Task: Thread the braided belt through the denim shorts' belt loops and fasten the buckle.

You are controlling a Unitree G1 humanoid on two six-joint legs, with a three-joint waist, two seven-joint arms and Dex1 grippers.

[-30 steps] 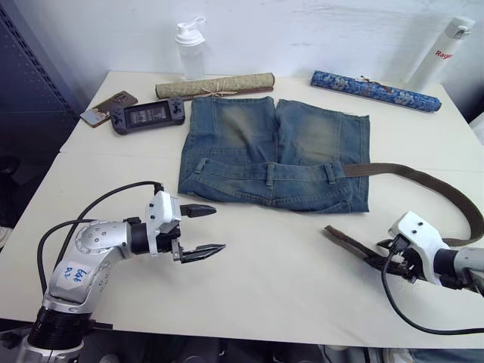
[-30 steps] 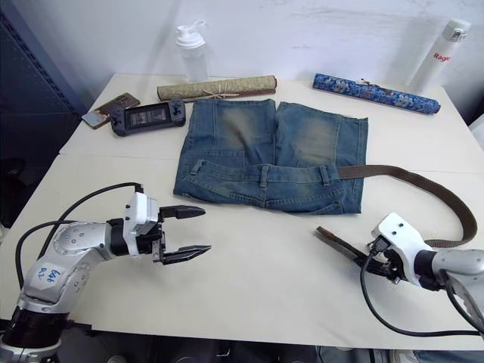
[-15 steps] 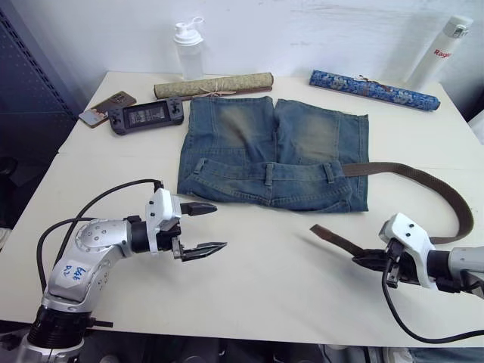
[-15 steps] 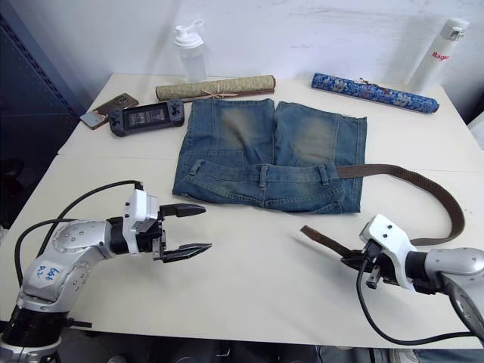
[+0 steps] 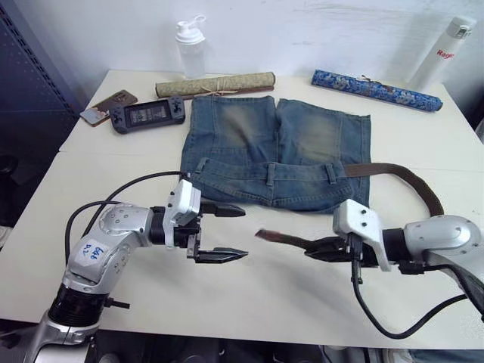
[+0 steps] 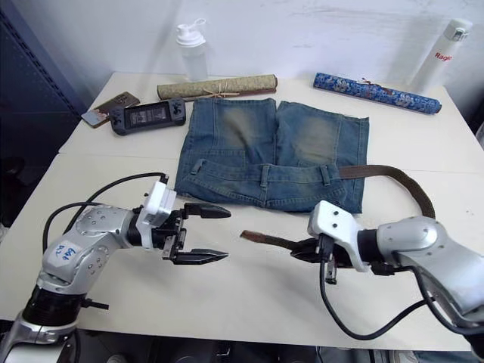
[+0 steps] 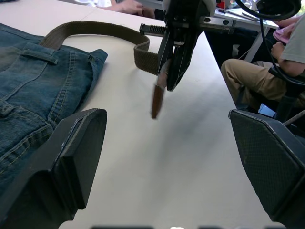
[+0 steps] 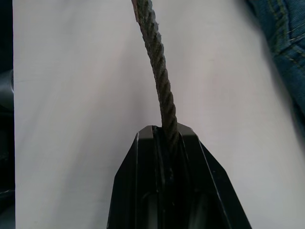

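The denim shorts [image 5: 276, 147] lie flat mid-table, waistband toward me, with belt loops [image 5: 270, 174] standing across it. The braided belt [image 5: 408, 178] leaves the waistband's right end, curves round to the right and comes back left. My right gripper [image 5: 314, 248] is shut on it near its tan tip [image 5: 265, 235], held just above the table in front of the shorts. The strap [image 8: 157, 71] runs out from between the shut fingers [image 8: 128, 191]. My left gripper [image 5: 243, 232] is open, facing the tip from a short way to its left. The buckle is hidden.
Along the back edge stand a shaker bottle [image 5: 189, 47], a rolled tan mat [image 5: 215, 85], a rolled blue patterned cloth [image 5: 374, 89] and a white flask [image 5: 442, 53]. A game console [image 5: 147, 115] and phone [image 5: 110, 106] lie back left. A seated person [image 7: 248, 71] is beyond the table.
My right gripper has carried the belt's tip leftward across the front of the table, pulling the belt's loop in. My left gripper has moved right, toward the tip.
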